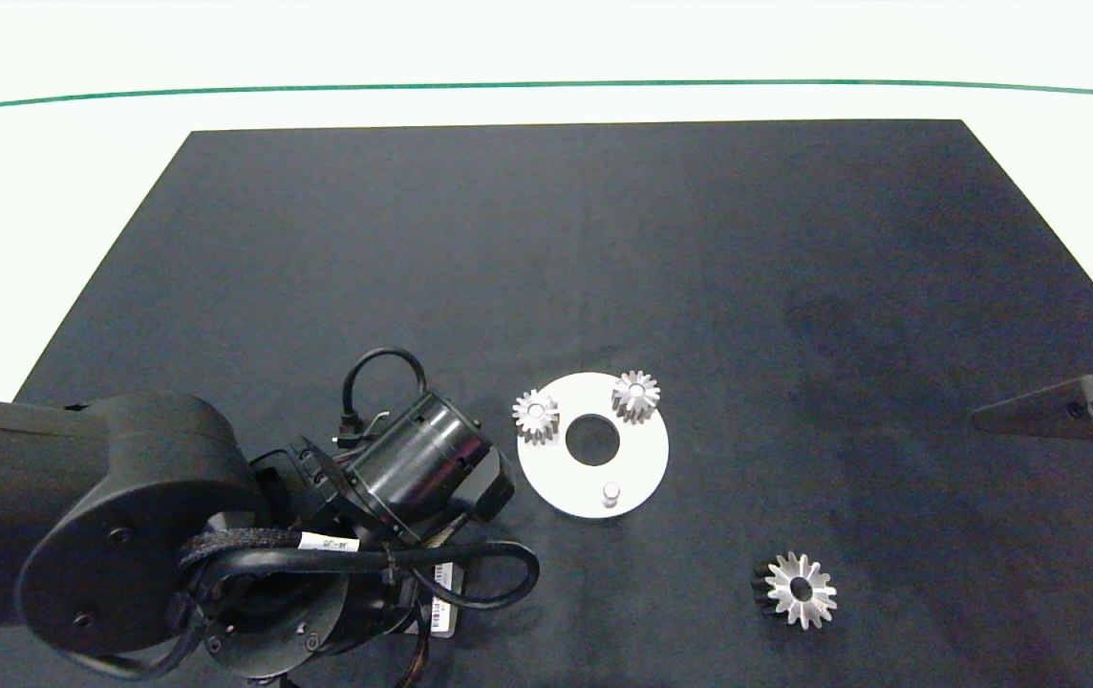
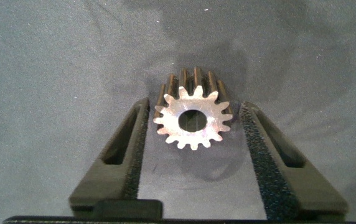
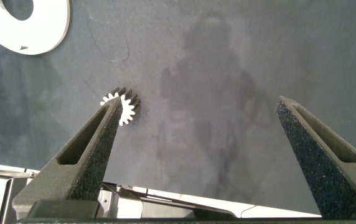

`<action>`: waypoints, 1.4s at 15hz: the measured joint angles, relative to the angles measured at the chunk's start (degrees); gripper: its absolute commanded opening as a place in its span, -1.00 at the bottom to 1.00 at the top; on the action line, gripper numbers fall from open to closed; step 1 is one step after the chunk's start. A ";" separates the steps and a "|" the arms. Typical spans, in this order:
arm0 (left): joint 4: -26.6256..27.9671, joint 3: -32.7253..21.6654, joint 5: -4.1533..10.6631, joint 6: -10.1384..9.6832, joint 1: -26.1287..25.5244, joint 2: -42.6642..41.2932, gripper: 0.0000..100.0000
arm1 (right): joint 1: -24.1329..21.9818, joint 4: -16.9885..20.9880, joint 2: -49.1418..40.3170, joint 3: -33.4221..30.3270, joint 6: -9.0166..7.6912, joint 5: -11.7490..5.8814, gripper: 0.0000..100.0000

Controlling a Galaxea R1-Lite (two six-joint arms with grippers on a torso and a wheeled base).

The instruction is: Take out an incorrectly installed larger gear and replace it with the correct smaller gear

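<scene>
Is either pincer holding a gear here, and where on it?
Neither. The left pincer is open around the smaller gear, pads clear of its teeth. The right pincer hangs open and empty.

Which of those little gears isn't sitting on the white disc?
The larger gear lies alone on the black mat, toward the right arm's side. The two smaller gears stand on the white disc.

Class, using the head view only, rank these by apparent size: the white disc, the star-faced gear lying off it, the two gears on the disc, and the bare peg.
1. White disc
2. Star-faced gear
3. Two gears on the disc: alike, unranked
4. Bare peg
</scene>
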 measured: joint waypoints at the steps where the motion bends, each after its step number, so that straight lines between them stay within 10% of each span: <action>1: -0.05 0.00 0.00 0.02 0.05 0.00 0.03 | 0.00 0.00 -0.07 0.00 0.00 0.00 1.00; 21: -0.99 0.44 1.49 -0.29 -0.11 -0.45 -0.55 | -0.02 0.00 -0.17 0.20 0.00 0.01 1.00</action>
